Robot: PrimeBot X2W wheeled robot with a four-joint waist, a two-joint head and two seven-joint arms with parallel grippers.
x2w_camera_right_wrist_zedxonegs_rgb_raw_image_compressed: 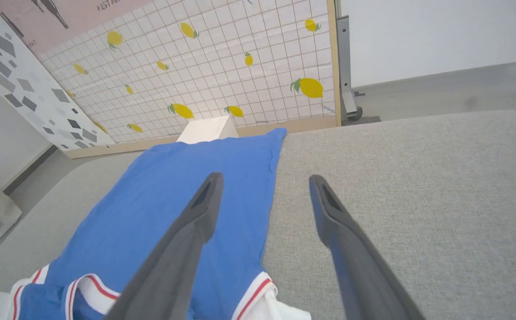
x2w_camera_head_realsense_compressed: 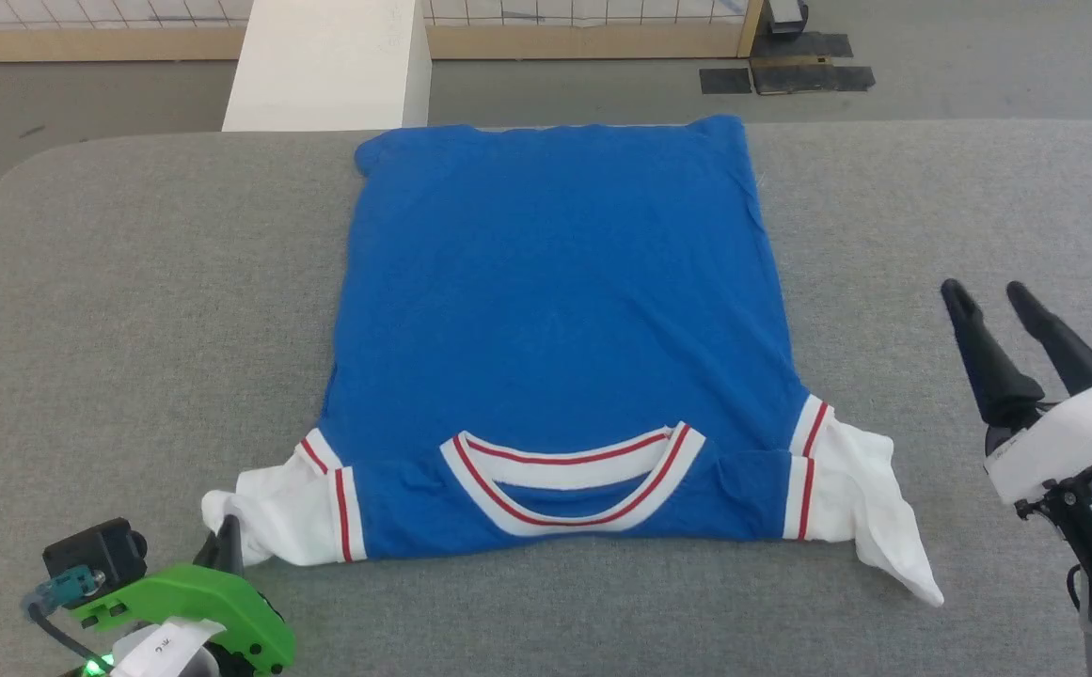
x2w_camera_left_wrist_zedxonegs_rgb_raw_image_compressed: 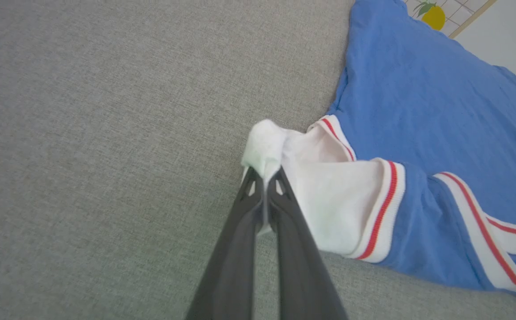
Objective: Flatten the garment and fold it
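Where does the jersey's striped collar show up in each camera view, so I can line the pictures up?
Head view: the collar sits low centre, at the garment's near edge.
Left wrist view: lower right, running off the right edge.
Right wrist view: bottom left, near the corner.
Shared landmark: the red-striped sleeve trim beside the collar, on the robot's left.

Grey fabric-covered table (x2w_camera_head_realsense_compressed: pixel 132 282), rounded corner at upper left of the frame, blue garment (x2w_camera_head_realsense_compressed: pixel 555 329) spread flat on its centre, hem toward the top, striped collar toward the bottom, 2 white sleeves crumpled at lower left and lower right.
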